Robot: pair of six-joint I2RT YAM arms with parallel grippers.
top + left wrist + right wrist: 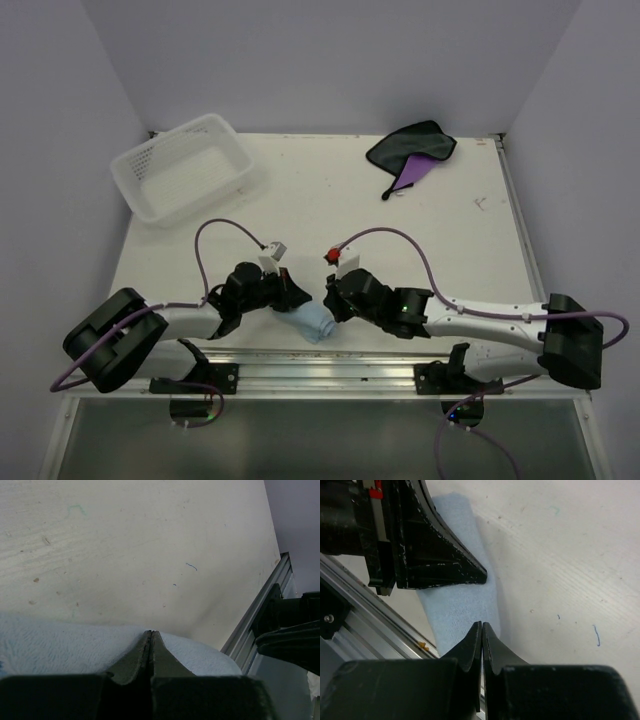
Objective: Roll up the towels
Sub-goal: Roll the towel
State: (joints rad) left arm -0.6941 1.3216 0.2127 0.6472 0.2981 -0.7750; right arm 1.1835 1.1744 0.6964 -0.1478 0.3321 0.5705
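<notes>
At blue towel (316, 323), left hand (301, 297), right hand (329, 300), closed

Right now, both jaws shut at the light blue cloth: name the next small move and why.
Probably lower the right jaws slightly and open them to grip the end of the light blue cloth towel: they stand shut at that end, and the left jaws rest on it.

No readable text, brand, number or sign in any view. Red tag (330, 256) and white tag (272, 250) above the arms: too small to read. Faint blue pen strokes (596, 635) and a green scrawl (76, 509) on the desk (330, 190): no letters made out.
</notes>
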